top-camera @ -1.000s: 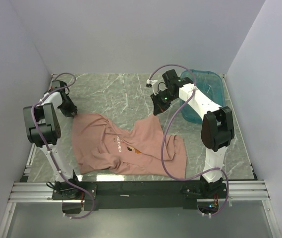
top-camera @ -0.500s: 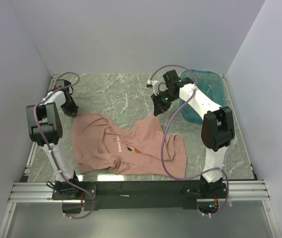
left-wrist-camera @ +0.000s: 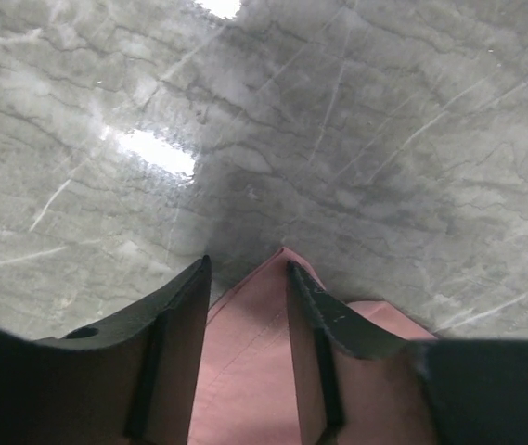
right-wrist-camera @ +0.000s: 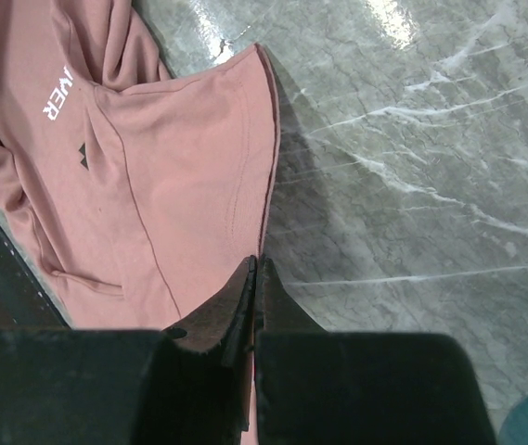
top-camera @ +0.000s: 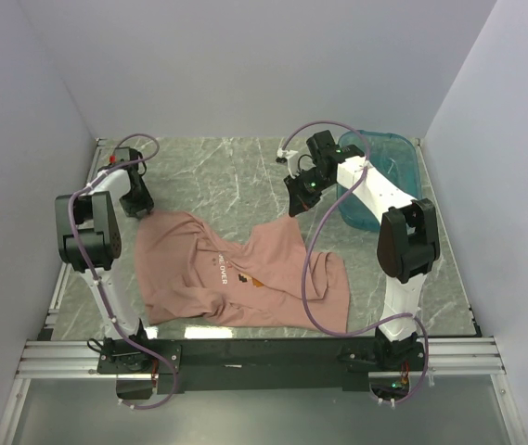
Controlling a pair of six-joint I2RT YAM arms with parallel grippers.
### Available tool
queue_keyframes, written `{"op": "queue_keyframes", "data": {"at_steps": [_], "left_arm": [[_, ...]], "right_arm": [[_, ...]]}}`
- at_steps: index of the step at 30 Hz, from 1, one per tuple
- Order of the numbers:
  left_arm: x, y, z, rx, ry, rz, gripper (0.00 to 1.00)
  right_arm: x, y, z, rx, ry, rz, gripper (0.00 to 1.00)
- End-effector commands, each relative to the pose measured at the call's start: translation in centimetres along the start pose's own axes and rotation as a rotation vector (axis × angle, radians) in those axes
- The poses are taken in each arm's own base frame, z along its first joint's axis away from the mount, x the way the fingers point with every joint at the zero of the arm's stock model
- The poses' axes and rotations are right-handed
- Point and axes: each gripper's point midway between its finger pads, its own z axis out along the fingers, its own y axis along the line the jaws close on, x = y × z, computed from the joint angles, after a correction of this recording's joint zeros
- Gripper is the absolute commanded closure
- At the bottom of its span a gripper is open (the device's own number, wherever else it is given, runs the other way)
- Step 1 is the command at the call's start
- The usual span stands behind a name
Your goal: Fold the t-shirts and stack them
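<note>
Grey marble tabletop (top-camera: 236, 176). At 10 o'clock the left pincer (left-wrist-camera: 247, 269) straddles a corner of the t-shirt (top-camera: 199, 278), jaws apart. Shirt sprawls rumpled, centre toward 6 o'clock. At 1 o'clock the right pincer (right-wrist-camera: 254, 269) is clamped on its edge. No fold made yet, I judge; stacking not begun.

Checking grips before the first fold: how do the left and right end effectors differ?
The black left end effector has its jaws apart, a corner of the dusty salmon-pink cotton t-shirt lying between them; the black right end effector has its jaws shut. The left is at the shirt's far left corner, the right at its far right hem. Both point at the shirt's edge on the grey marbled table.
</note>
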Motion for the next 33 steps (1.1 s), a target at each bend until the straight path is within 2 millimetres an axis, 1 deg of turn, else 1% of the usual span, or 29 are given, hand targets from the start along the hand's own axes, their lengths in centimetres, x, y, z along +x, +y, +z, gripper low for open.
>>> {"op": "queue_keyframes", "data": {"at_steps": [1, 5, 10, 16, 20, 24, 28, 32, 33], "left_arm": [[2.0, 1.3, -0.3, -0.079, 0.053, 0.007, 0.55], [0.5, 1.3, -1.6, -0.069, -0.011, -0.017, 0.53], [-1.2, 1.6, -3.4, -0.074, -0.097, -0.037, 0.52], [-2.2, 1.2, -5.1, -0.03, -0.165, -0.041, 0.52], [-2.8, 0.7, -5.9, 0.009, -0.196, -0.036, 0.5], [-1.9, 0.1, -5.1, 0.035, -0.15, -0.015, 0.5], [-0.4, -0.1, -3.2, 0.031, -0.074, 0.003, 0.52], [0.0, -0.1, -2.1, 0.023, -0.041, 0.017, 0.58], [-0.2, -0.2, -2.0, 0.021, -0.039, 0.02, 0.59]], "right_arm": [[-1.1, 1.1, -2.2, -0.002, -0.055, -0.037, 1.0], [-1.1, 1.2, -2.2, -0.005, -0.055, -0.036, 1.0], [-1.0, 1.2, -2.0, -0.007, -0.051, -0.035, 1.0], [-0.9, 1.1, -2.0, -0.01, -0.047, -0.032, 1.0], [-0.8, 1.2, -1.9, -0.012, -0.045, -0.032, 1.0], [-0.8, 1.1, -1.9, -0.012, -0.045, -0.032, 1.0], [-0.7, 1.1, -1.9, -0.011, -0.043, -0.031, 1.0], [-0.7, 1.1, -1.8, -0.012, -0.041, -0.031, 1.0], [-0.6, 1.1, -1.8, -0.015, -0.039, -0.029, 1.0]]}}
